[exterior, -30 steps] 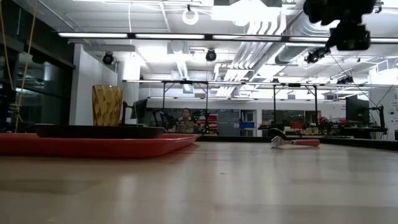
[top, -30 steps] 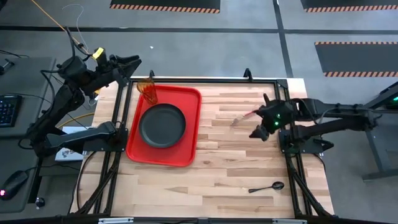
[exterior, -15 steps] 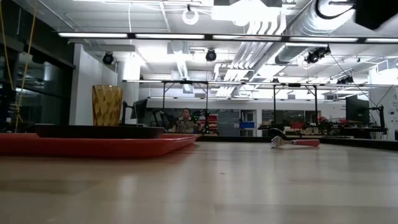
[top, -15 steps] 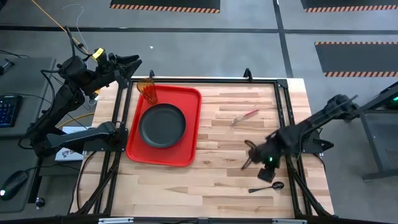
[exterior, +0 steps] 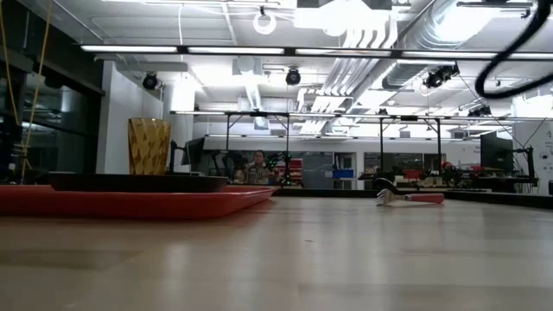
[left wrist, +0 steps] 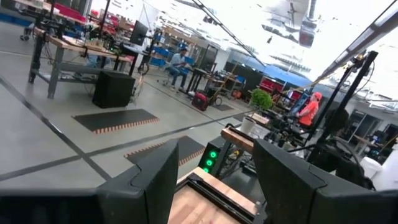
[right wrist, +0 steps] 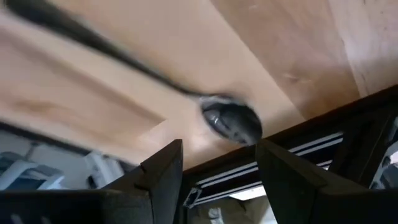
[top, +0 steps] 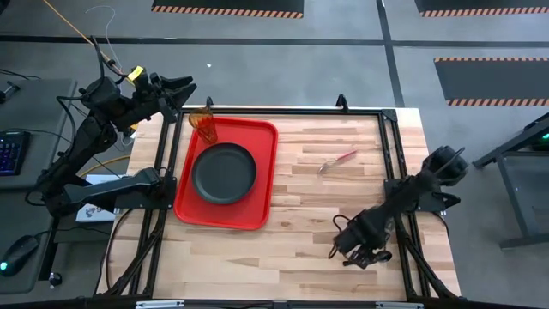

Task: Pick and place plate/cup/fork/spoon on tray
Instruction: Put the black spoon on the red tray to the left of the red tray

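Hovering over the spoon (right wrist: 230, 120) with fingers spread and empty, right gripper (top: 358, 251) lines up a grasp; left gripper (left wrist: 211, 186) waits open.

Robotics lab/workshop: rows of workbenches (exterior: 259, 147), exposed ceiling ducts (exterior: 363, 34) (industrial), hazard-striped floor mats (top: 227, 7).

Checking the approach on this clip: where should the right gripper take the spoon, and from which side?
Probably on the thin handle, coming straight down from above. The spoon lies flat on the table near its front right edge, so only the handle gives the fingers something to straddle crosswise; the bowl is wide and low. The right gripper is over it, fingers open.
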`<action>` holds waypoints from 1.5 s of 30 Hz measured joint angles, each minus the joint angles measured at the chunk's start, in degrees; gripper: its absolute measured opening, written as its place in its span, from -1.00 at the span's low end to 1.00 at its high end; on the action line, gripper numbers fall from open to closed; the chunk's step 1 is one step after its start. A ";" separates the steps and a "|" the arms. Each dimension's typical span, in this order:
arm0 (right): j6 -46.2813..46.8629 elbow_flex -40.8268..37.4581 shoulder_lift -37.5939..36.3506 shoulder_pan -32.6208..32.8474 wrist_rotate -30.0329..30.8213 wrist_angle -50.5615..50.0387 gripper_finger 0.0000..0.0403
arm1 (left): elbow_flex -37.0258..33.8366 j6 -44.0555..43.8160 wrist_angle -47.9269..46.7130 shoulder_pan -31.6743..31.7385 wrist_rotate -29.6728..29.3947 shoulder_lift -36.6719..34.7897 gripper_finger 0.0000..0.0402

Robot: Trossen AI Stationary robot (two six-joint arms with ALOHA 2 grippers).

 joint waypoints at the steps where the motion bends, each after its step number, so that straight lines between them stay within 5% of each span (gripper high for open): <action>1: -0.35 0.00 1.17 0.00 -0.09 -0.53 -0.03 | 0.00 -0.03 -0.01 0.00 0.01 0.00 -0.02; 10: -4.83 -2.80 1.82 2.60 -1.18 -0.85 -0.03 | 0.00 -1.13 -0.04 0.00 0.01 0.00 -0.02; 18: 2.40 -9.10 -4.66 4.66 0.19 8.46 -0.03 | 0.00 -1.71 -0.07 -0.02 0.21 0.00 -0.02; 33: 7.27 -15.08 -4.70 5.55 -2.00 17.49 -0.04 | 0.00 -1.84 -0.08 -0.02 0.21 0.00 -0.02; 45: 10.96 -17.13 -4.68 5.60 -2.04 19.59 -0.37 | 0.00 -1.82 -0.09 -0.01 0.21 0.00 -0.02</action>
